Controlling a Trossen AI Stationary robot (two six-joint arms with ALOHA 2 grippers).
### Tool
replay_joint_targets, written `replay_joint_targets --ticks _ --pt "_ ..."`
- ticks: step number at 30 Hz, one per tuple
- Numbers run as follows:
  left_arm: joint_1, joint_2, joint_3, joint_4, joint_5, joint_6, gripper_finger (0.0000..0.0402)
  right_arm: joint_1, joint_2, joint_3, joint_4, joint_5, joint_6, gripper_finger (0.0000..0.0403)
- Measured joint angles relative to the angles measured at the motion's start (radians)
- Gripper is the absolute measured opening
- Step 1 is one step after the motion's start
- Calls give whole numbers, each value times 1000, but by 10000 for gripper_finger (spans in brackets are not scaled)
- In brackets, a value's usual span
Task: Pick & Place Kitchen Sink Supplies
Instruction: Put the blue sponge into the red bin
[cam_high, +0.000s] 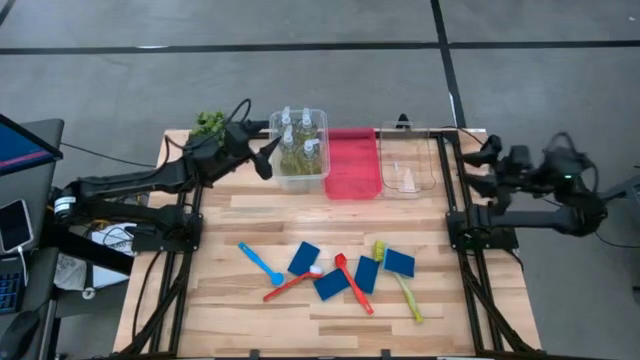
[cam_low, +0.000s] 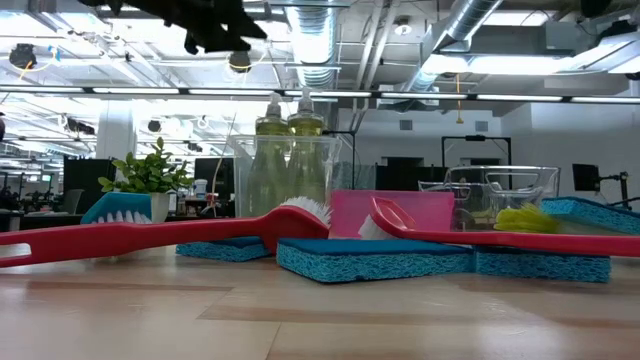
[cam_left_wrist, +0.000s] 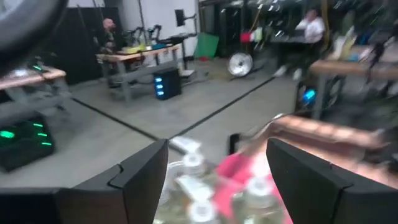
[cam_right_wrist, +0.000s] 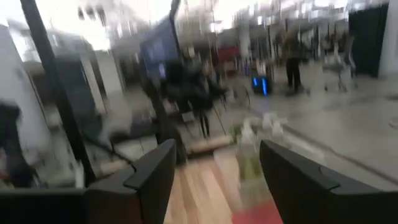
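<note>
The four bottles of yellow-green liquid already stand together in the clear bin at the back of the tabletop, so that sort looks done. The left gripper hangs just beside this bin's left wall, its jaws apart and empty, probably because it has nothing more to set there. The red bin next to it holds nothing that can be seen. The second clear bin further right seems to have a small pale item inside, too faint to name. Four blue sponges and the brushes, a blue one, two red and a yellow-green, lie loose near the front edge, unsorted. The right gripper is moving at the right edge, jaws apart
</note>
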Motion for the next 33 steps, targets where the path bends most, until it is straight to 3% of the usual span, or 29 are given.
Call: replay_joint_targets --ticks 6,12,20,25,33 --pt "-93 -3 0 -1 78 -166 274 0 116 0 -71 0 -35 225" --pt "-219 42 0 1 93 -357 273 0 182 -1 -150 -17 -74 225" --pt "-385 153 -1 44 91 -567 273 0 243 0 -220 -208 -113 225" --pt "-463 234 -1 95 90 -607 273 0 294 0 -224 -332 -36 225" --pt "-524 293 -1 107 91 -607 273 21 367 0 -228 -349 140 225"
